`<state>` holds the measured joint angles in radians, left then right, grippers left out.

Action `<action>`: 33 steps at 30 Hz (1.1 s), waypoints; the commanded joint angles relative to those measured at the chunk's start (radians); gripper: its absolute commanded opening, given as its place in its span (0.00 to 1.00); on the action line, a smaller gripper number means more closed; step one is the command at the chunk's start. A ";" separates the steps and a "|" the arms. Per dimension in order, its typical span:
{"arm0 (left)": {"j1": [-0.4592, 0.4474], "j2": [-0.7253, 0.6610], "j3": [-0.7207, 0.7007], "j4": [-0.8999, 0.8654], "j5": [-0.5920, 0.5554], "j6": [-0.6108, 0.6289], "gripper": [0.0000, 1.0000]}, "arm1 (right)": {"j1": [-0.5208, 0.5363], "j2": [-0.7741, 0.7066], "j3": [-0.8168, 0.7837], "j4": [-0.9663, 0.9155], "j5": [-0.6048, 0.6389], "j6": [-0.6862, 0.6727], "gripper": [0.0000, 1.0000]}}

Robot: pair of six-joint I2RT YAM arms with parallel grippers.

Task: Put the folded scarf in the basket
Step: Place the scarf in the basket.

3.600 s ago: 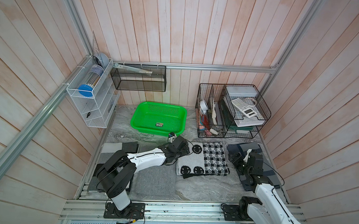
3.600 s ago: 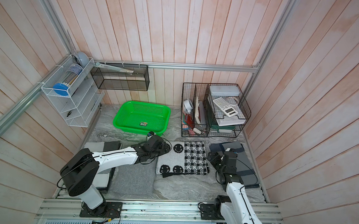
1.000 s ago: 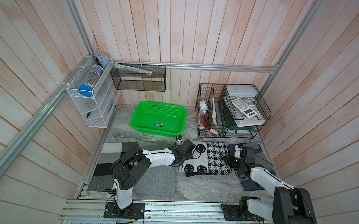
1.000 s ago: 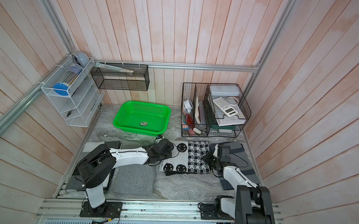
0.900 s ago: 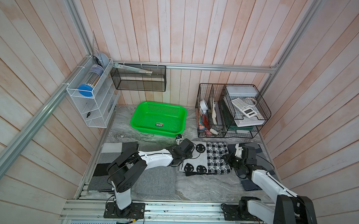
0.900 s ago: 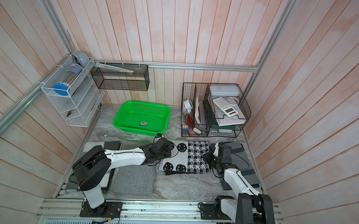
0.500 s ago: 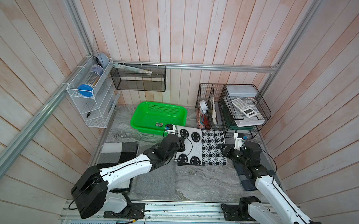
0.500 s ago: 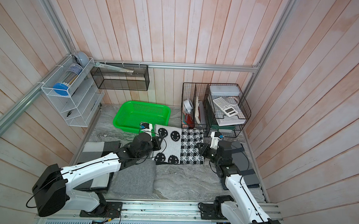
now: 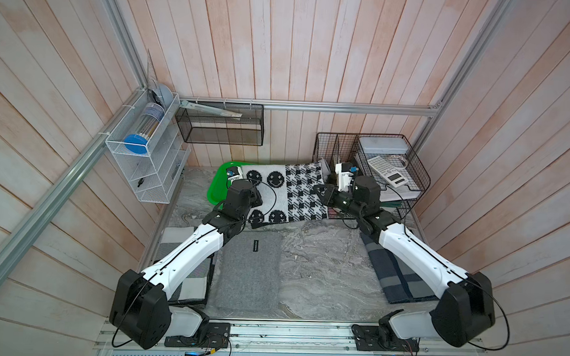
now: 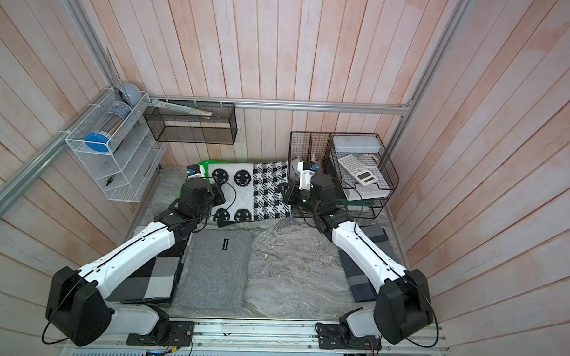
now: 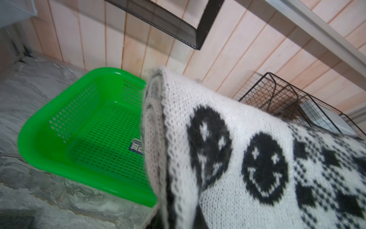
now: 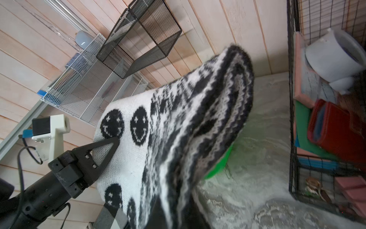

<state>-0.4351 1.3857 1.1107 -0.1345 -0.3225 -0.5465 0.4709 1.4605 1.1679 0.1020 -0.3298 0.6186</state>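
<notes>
Aloft, knitted scarf (image 9: 289, 192) — left claw (image 9: 258, 199), right claw (image 9: 319, 191) tight on it — over perforated basket (image 9: 214, 192).

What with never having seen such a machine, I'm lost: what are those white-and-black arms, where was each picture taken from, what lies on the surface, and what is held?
These are two robot arms, the left arm and the right arm, fixed to a rail at the front of a marble-patterned table. Two pictures come from a twin camera overhead; the other two from a camera on each arm's wrist. Each arm ends in jaws, shut on opposite ends of a folded black-and-white knitted scarf with smiley faces, held off the table, partly over a bright green perforated plastic basket. On the table lie a grey folded cloth, a grey checked cloth and a dark blue plaid cloth.
</notes>
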 commanded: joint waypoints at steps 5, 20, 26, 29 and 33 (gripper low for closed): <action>0.128 0.151 0.174 -0.069 -0.108 0.141 0.00 | 0.020 0.264 0.310 -0.064 0.083 -0.051 0.00; 0.284 0.430 0.421 -0.028 -0.100 0.234 0.00 | 0.070 0.725 0.824 -0.339 0.186 -0.127 0.00; 0.289 0.538 0.475 0.046 -0.105 0.308 0.00 | 0.098 0.840 0.941 -0.422 0.266 -0.158 0.00; 0.295 0.579 0.481 0.080 -0.097 0.330 0.00 | 0.103 0.882 0.980 -0.448 0.273 -0.157 0.00; 0.302 0.619 0.503 0.055 -0.104 0.332 0.00 | 0.110 0.913 1.002 -0.475 0.292 -0.165 0.00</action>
<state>-0.1555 1.9930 1.5688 -0.1345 -0.3748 -0.2440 0.5808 2.3577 2.1342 -0.3122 -0.0891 0.4820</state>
